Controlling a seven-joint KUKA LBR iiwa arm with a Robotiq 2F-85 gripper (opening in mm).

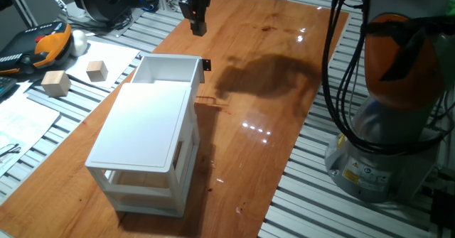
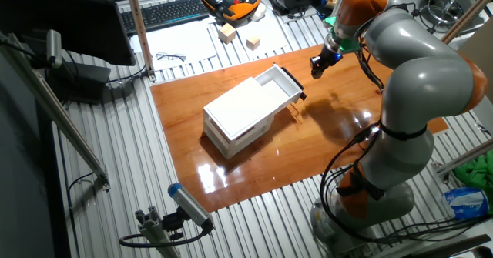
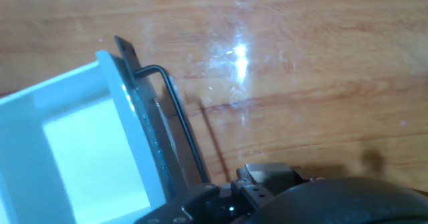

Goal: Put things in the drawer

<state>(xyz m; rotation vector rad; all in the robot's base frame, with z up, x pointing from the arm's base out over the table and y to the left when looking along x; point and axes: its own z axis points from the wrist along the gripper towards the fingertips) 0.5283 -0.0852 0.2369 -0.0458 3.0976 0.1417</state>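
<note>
The drawer (image 1: 167, 70) is seen pulled out of the white cabinet (image 1: 146, 142), with the gripper (image 1: 196, 16) hung above its far right side, jaws closed, whether on anything can't be told.

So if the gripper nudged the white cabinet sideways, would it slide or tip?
Probably slide: the cabinet looks like light, thin-walled plastic on a glossy wooden table. It is broader than tall, so tipping seems unlikely. The open drawer might shift on its own first.

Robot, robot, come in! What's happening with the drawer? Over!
Gripper hovering above table, jaws closed, can't tell if holding anything. Drawer pulled open, looks empty. Tiny cube spotted. Path clear.
</note>
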